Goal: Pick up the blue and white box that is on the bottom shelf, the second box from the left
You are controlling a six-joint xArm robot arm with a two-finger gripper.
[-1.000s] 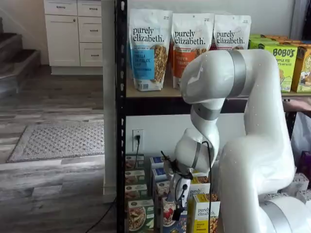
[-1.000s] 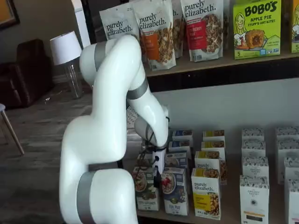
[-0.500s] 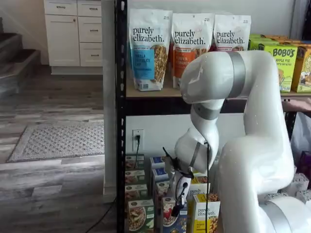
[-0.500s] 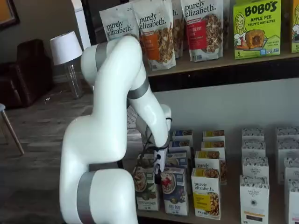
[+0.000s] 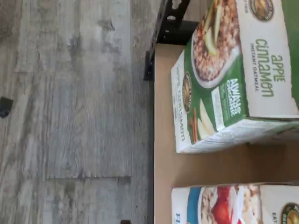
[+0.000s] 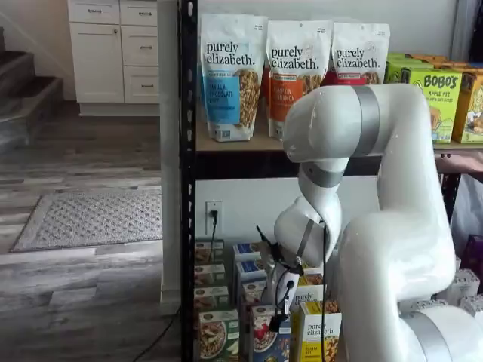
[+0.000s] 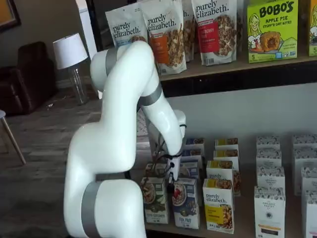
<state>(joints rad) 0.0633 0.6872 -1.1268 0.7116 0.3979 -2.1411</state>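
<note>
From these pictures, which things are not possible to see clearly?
- Gripper: in both shelf views the white body shows against the boxes, but the fingers cannot be separated; open or closed is unclear.
- Blue and white box: its top is behind the gripper in a shelf view; the wrist view's edge cuts it.
- Bottom shelf: the arm covers much of it in a shelf view.

green apple cinnamon box (image 5: pixel 233 74) upright | granola bags (image 6: pixel 230 75) upper tier | lamp (image 7: pixel 69 52) on floor
</note>
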